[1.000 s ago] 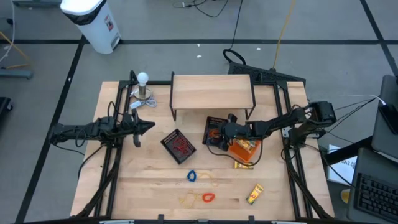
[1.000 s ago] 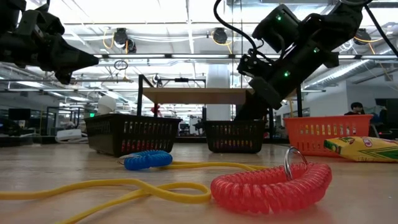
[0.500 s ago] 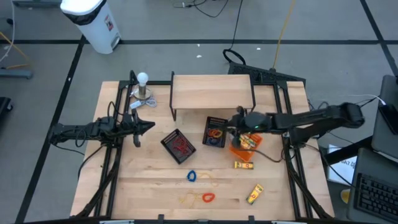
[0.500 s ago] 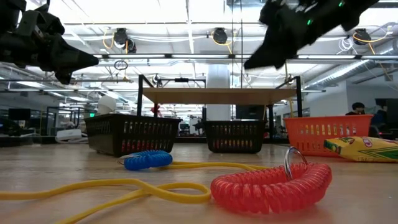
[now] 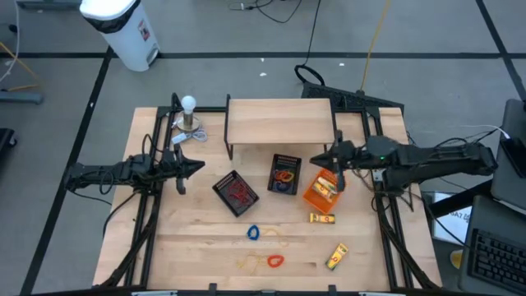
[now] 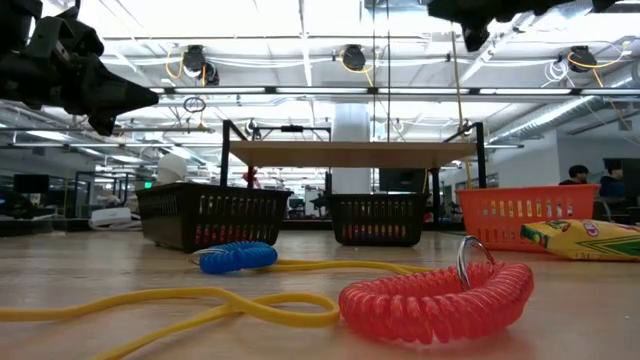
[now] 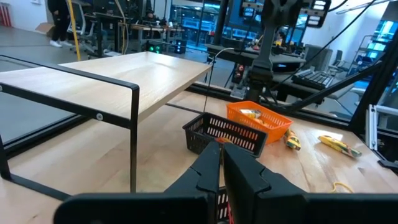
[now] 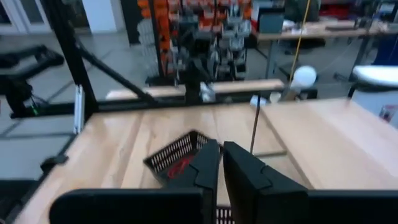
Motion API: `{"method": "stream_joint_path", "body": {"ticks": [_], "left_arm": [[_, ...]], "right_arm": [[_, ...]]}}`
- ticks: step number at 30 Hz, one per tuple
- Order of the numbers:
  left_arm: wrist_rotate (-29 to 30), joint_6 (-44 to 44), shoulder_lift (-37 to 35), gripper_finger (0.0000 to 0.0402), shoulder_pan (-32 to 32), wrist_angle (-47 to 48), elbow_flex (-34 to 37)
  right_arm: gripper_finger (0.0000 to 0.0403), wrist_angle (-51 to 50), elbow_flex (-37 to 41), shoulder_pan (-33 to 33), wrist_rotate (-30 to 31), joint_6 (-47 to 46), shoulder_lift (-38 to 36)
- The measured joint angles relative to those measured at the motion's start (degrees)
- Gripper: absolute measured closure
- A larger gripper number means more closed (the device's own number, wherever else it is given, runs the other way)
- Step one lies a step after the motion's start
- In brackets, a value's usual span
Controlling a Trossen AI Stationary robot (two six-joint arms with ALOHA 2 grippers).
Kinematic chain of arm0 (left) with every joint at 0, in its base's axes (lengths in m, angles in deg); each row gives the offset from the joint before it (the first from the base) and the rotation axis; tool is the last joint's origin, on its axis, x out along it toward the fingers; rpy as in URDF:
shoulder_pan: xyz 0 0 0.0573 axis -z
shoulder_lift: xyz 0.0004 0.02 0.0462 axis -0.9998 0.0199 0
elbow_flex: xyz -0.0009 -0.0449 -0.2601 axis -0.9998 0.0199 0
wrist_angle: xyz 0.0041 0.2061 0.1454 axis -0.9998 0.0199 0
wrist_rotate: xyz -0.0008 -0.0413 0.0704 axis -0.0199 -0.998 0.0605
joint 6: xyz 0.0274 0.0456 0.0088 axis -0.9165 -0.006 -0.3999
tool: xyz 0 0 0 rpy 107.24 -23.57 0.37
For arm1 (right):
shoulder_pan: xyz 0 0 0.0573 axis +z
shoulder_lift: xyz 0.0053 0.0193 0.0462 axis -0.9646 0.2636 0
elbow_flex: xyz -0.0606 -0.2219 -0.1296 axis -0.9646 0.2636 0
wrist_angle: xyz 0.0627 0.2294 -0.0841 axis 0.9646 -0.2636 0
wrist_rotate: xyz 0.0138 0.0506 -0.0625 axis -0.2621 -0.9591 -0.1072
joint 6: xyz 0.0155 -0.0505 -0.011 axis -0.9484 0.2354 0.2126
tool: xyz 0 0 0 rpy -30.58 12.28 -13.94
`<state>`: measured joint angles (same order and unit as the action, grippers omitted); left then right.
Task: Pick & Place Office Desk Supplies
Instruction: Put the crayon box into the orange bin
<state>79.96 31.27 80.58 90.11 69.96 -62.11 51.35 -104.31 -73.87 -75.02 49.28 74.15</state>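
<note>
A blue coil loop [image 5: 253, 233], a red coil loop [image 5: 274, 261] and a thin yellow loop [image 5: 246, 264] lie on the table near its front edge, as do two yellow packets [image 5: 322, 218] [image 5: 337, 256]. One black mesh tray [image 5: 237, 191] holds red loops, and another [image 5: 285, 174] holds an orange loop. More yellow packets lie in the orange tray [image 5: 322, 191]. My right gripper [image 5: 315, 158] hangs shut and empty, high above the table beside the orange tray. My left gripper [image 5: 197, 167] waits shut and empty over the table's left side.
A wooden shelf on black legs [image 5: 279, 122] stands at the table's far middle. A white ball on a small stand [image 5: 189, 115] is at the far left. In the low view the red coil [image 6: 435, 300] and blue coil [image 6: 238, 257] lie close to the camera.
My right gripper has risen from low over the middle black tray and drawn back toward the table's right edge, tipping up from slanting down to level. An orange loop now shows in that tray, where the gripper stood before.
</note>
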Motion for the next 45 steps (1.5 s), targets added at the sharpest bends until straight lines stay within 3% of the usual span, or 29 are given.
{"method": "stream_joint_path", "body": {"ticks": [6, 10, 29, 45], "left_arm": [[0.0, 0.4, 0.0, 0.0378, 0.0, 0.0, 0.0], [0.0, 0.5, 0.0, 0.0378, 0.0, 0.0, 0.0], [0.0, 0.0, 0.0, 0.0378, 0.0, 0.1, 0.0], [0.0, 0.0, 0.0, 0.0378, 0.0, 0.1, 0.0]], "right_arm": [[0.0402, 3.2, 1.3, 0.0, 0.1, 2.9, -7.5], [0.0402, 8.1, 5.8, 0.0, 0.1, 1.9, -12.0], [0.0403, 10.7, 26.5, -0.3, 6.7, -2.4, -35.9], [0.0403, 11.3, 37.1, -0.3, 6.6, -5.8, -43.3]]}}
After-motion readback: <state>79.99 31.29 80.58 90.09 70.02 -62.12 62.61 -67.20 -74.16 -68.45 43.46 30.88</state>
